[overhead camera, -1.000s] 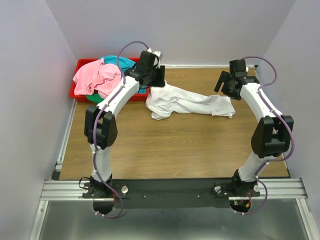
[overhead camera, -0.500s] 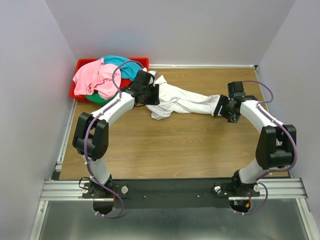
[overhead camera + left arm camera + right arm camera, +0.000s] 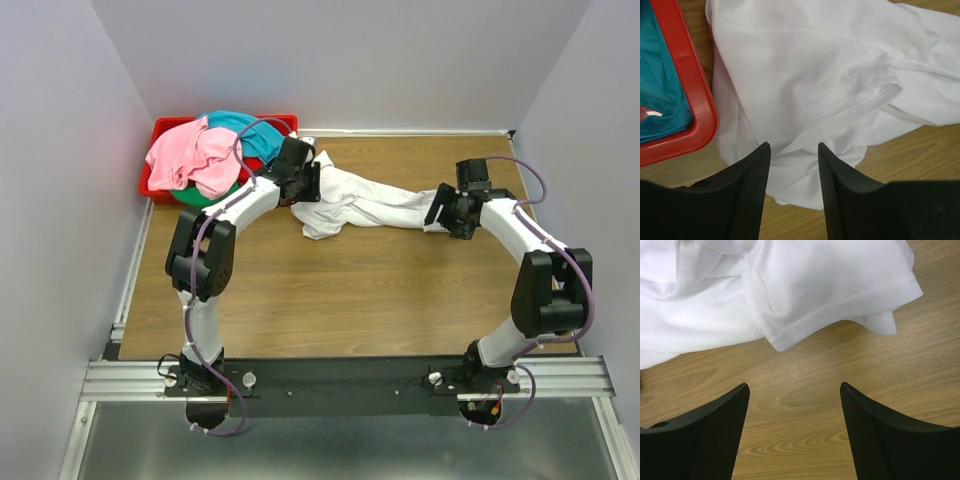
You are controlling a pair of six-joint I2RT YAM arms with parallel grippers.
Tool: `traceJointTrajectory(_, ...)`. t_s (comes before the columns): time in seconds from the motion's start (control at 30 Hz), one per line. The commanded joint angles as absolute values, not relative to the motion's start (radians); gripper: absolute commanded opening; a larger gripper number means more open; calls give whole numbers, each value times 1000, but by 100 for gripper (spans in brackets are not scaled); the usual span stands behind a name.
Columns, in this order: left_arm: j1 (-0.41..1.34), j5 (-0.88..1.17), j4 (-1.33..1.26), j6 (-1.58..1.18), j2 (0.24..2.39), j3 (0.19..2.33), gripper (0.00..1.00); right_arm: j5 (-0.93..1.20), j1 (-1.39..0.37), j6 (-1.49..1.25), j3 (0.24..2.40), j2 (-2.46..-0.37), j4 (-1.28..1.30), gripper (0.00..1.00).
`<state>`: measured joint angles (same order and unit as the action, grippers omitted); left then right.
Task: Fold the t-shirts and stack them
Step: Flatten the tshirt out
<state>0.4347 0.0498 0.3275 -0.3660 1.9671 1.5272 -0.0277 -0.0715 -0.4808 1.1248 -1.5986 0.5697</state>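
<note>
top external: the white t-shirt (image 3: 372, 205) lay crumpled in a long strip across the far half of the table (image 3: 350, 290), running left to right. the left gripper (image 3: 305, 186) was down at the shirt's left end, just right of the red bin (image 3: 163, 126). the bin held the pink t-shirt (image 3: 190, 155), the teal t-shirt (image 3: 245, 128) and the green t-shirt (image 3: 200, 197) in a heap. the right gripper (image 3: 445, 212) was low at the white shirt's right end.

left wrist: the left gripper (image 3: 792, 150) was released, its fingers (image 3: 752, 190) moderately parted with a fold of the white t-shirt (image 3: 815, 75) showing in the gap. it gripped nothing, and whether the tips touched the cloth could not be told. the red bin (image 3: 687, 105) sat to the left with teal cloth inside.

right wrist: the right gripper (image 3: 793, 387) was spread wide and held nothing. bare wood lay between its fingers (image 3: 715, 435), and the hem of the white t-shirt (image 3: 815, 285) lay just beyond the tips.
</note>
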Motion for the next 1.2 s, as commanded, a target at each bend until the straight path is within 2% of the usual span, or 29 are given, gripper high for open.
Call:
traceJointTrajectory(0.0,425,-21,325,-383,1982,1520,51,-6,-66,-497,1095,-1582,551,80)
traceJointTrajectory(0.8,422,-14,310,-376,2077,1512,50,26,-66,-503,1082,-1586,548,80)
traceJointTrajectory(1.17,420,-52,354,-380,2023,1594,50,35,-66,-506,1080,-1583,548,80)
